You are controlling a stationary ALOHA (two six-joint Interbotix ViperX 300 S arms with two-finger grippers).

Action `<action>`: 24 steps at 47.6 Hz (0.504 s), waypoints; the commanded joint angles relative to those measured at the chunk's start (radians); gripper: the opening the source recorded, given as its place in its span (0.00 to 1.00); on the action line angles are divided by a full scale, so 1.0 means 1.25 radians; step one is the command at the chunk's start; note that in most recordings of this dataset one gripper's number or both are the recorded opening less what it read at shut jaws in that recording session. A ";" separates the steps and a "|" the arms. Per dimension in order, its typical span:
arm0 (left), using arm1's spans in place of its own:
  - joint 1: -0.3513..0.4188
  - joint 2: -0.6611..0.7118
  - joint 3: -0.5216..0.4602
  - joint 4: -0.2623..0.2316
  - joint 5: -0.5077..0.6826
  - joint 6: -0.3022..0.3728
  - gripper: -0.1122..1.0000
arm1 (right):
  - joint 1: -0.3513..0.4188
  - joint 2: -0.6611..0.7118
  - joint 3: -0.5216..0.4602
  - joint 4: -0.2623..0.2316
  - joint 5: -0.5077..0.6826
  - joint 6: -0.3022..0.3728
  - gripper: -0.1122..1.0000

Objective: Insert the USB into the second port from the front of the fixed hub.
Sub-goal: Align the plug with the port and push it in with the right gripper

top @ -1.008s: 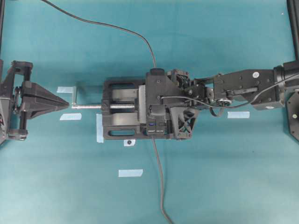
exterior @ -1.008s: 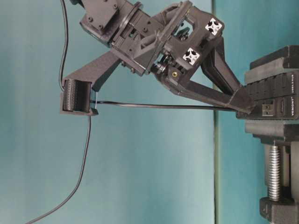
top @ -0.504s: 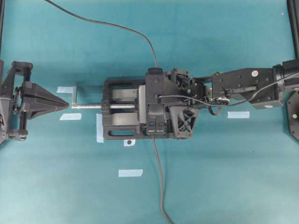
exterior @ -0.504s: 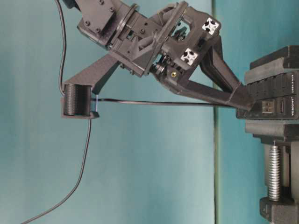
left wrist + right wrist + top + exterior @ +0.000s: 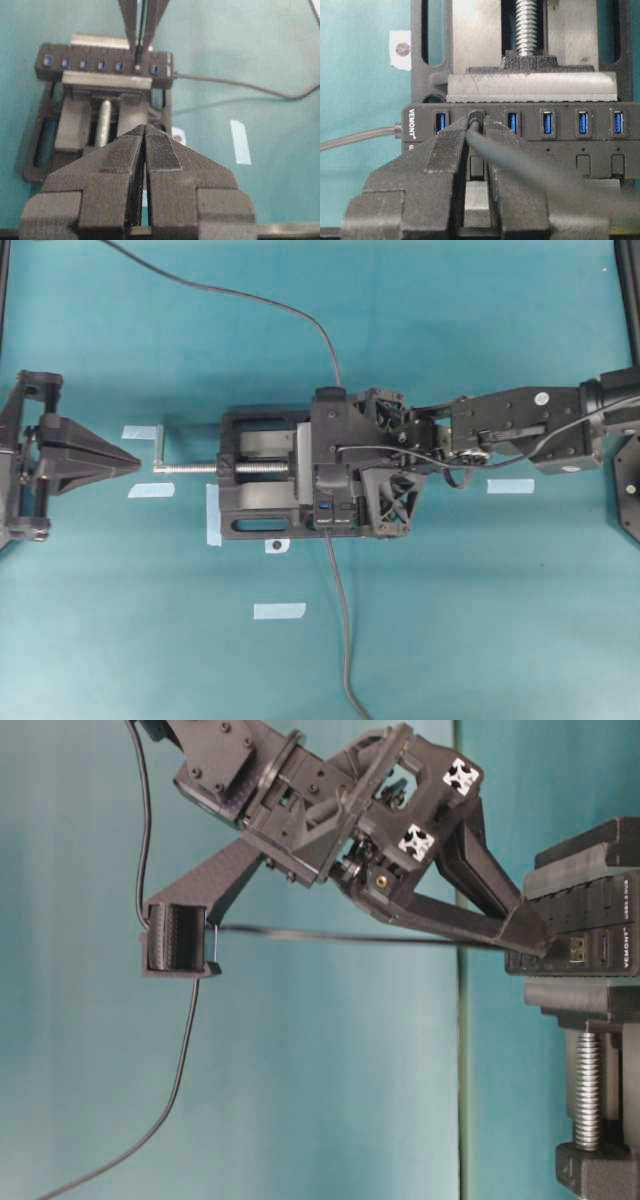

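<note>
The fixed hub [image 5: 520, 131] lies clamped in one black vise [image 5: 262, 487] on the teal table [image 5: 480, 620], and it serves as the landmark here. In the left wrist view six blue ports show along its face; in the right wrist view five open blue ports show, with the USB [image 5: 476, 117] sitting at the second position from the hub's cabled end, between two of them. The right gripper [image 5: 476, 127] is pinching the USB, its two fingers pressed on either side of the plug right at the hub's face, and the thin cable runs back from the plug toward the camera. The left gripper [image 5: 145, 137] hangs well apart from the hub, beyond the vise's silver screw [image 5: 190, 468], with its two fingers pressed together on nothing. One dark hub cable [image 5: 340, 630] leaves the hub's near end. Five pale blue tape strips lie on the table around the vise, one of them near the right arm [image 5: 510, 486].
</note>
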 commanded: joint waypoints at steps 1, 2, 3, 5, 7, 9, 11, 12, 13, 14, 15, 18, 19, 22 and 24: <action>-0.001 -0.004 -0.007 0.000 -0.004 -0.001 0.10 | -0.002 -0.005 -0.020 -0.001 0.002 0.004 0.18; -0.001 -0.004 -0.007 0.001 -0.004 -0.001 0.10 | -0.002 -0.004 -0.020 -0.001 0.004 0.004 0.18; -0.001 -0.004 -0.006 0.001 -0.004 -0.001 0.10 | -0.002 -0.002 -0.020 -0.001 0.006 0.005 0.18; -0.001 -0.004 -0.007 0.001 -0.004 -0.001 0.10 | -0.001 0.000 -0.020 -0.001 0.010 0.005 0.18; -0.001 -0.002 -0.006 0.000 -0.004 -0.001 0.10 | 0.000 0.001 -0.020 -0.001 0.016 0.005 0.18; -0.001 -0.002 -0.006 0.001 -0.004 -0.001 0.10 | 0.000 0.004 -0.020 -0.001 0.026 0.005 0.18; -0.001 -0.001 -0.006 0.001 -0.004 -0.001 0.10 | 0.000 0.005 -0.020 0.000 0.034 0.006 0.18; -0.001 -0.001 -0.007 0.001 -0.004 -0.001 0.10 | 0.000 0.005 -0.020 0.000 0.038 0.006 0.18; -0.001 0.000 -0.007 0.001 -0.004 -0.001 0.10 | 0.000 0.006 -0.020 -0.001 0.042 0.006 0.18; -0.001 0.000 -0.006 0.001 -0.004 -0.001 0.10 | 0.000 0.006 -0.020 0.000 0.045 0.006 0.18; -0.001 -0.001 -0.007 0.000 -0.004 -0.001 0.10 | 0.000 0.006 -0.020 0.000 0.048 0.006 0.18; -0.001 0.000 -0.007 0.000 -0.005 -0.001 0.10 | 0.000 0.006 -0.020 -0.001 0.053 0.006 0.18; -0.001 0.000 -0.007 0.001 -0.004 -0.001 0.10 | 0.000 0.006 -0.020 0.000 0.053 0.006 0.18; -0.001 0.000 -0.007 0.001 -0.004 -0.001 0.10 | 0.000 0.007 -0.018 0.000 0.053 0.006 0.18; 0.000 0.000 -0.007 0.000 -0.004 -0.001 0.10 | 0.000 0.010 -0.018 0.000 0.053 0.006 0.18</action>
